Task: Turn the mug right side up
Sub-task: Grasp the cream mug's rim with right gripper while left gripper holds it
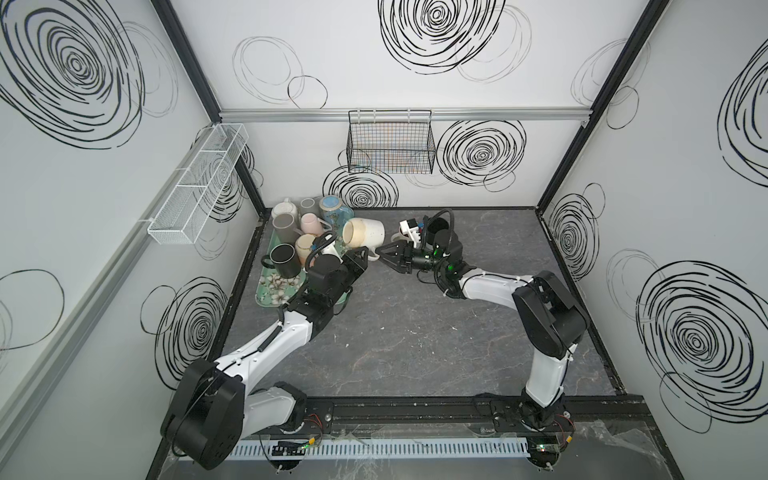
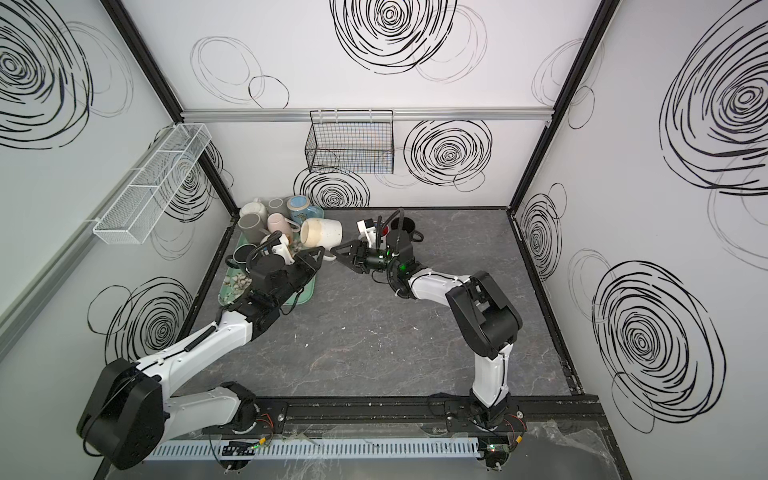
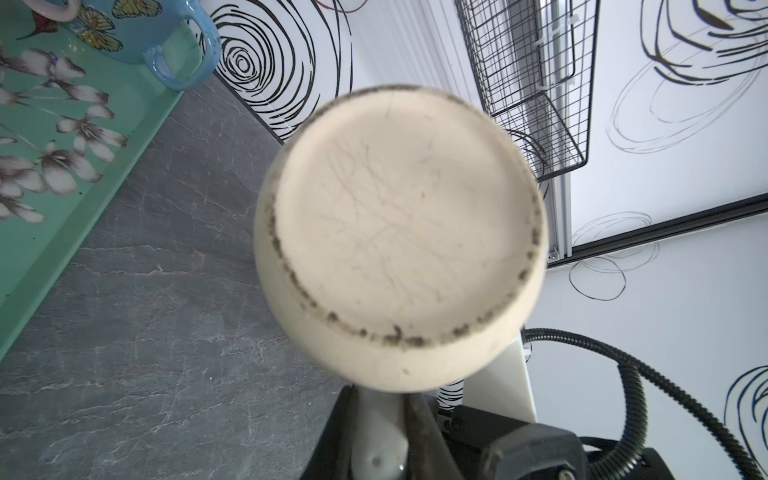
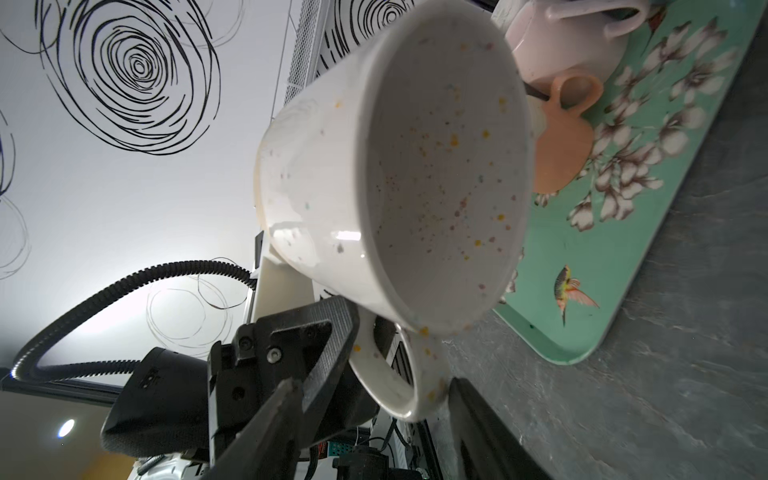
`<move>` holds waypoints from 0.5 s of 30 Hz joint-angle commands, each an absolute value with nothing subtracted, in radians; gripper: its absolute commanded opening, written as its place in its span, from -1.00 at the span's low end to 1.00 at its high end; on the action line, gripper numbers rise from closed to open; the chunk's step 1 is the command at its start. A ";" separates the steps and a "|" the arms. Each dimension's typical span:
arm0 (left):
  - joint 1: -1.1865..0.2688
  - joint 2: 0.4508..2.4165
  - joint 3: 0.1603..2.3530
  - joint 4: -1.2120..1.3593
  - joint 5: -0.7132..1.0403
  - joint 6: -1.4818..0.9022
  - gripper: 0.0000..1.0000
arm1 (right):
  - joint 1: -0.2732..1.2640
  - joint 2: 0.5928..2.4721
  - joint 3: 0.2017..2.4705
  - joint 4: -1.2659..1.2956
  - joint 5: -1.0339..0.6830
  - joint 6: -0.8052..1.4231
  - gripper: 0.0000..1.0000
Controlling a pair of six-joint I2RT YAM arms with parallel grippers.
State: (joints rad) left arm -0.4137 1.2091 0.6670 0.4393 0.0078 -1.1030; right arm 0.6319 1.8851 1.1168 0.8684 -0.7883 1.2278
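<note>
- Beside the mug-crowded tray [image 1: 272, 289], the left gripper [image 1: 366, 253] clamps the cream mug [image 1: 365, 237] by its handle [image 4: 430, 374], sideways.
- The right gripper [image 1: 379, 252], part open, straddles that handle.

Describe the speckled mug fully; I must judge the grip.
The speckled mug looks like glazed white ceramic with coloured flecks and a bare cream base. It hangs on its side above the table, mouth toward the right pincer. The left pincer is shut on its handle; the right pincer's open fingers flank that handle, contact unclear.
</note>
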 commanded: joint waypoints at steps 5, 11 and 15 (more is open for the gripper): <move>-0.430 1.176 0.677 0.684 0.019 -1.136 -1.00 | 0.645 1.921 1.163 0.991 -0.810 1.314 0.18; -0.440 1.163 0.672 0.695 0.019 -1.146 -1.00 | 0.646 1.934 1.182 1.022 -0.816 1.339 0.11; -0.447 1.161 0.656 0.720 0.018 -1.162 -1.00 | 0.652 1.946 1.195 1.049 -0.822 1.360 0.00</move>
State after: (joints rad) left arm -0.4366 1.2041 0.6552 0.5102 0.0151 -1.1503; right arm 0.6415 1.9289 1.1580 0.9688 -0.8001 1.3293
